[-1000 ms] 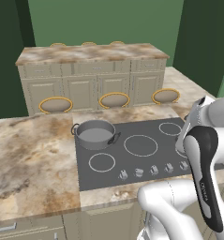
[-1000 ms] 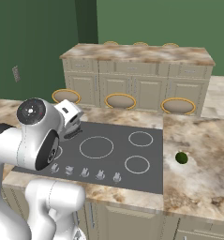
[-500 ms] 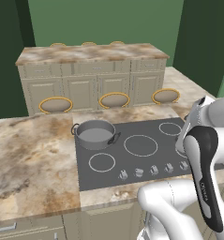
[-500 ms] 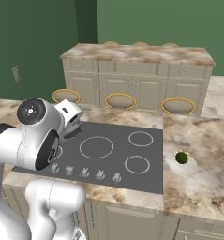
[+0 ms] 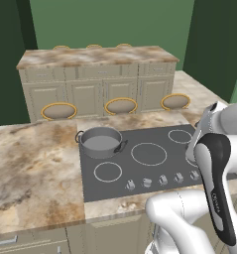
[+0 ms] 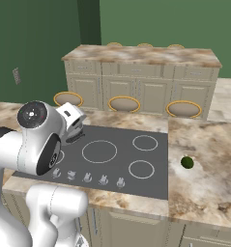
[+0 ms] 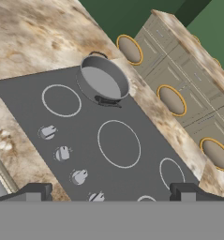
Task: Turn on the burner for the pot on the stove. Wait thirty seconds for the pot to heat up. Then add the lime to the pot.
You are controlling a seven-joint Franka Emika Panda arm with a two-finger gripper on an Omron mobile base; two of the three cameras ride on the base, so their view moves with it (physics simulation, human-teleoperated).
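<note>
Hovering above the stove [image 7: 132, 140], the gripper [image 7: 111, 194] is wide open and empty. The pot [image 5: 100, 141] sits far-left; the lime [image 6: 187, 162] waits on the right counter [image 6: 204, 183]. Seemingly one burner knob is already turned.

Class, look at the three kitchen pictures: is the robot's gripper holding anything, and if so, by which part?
Nothing is held. The gripper is open and hangs above the stove, nothing between its fingers. The pot sits on its burner, and the lime lies on the counter.
</note>
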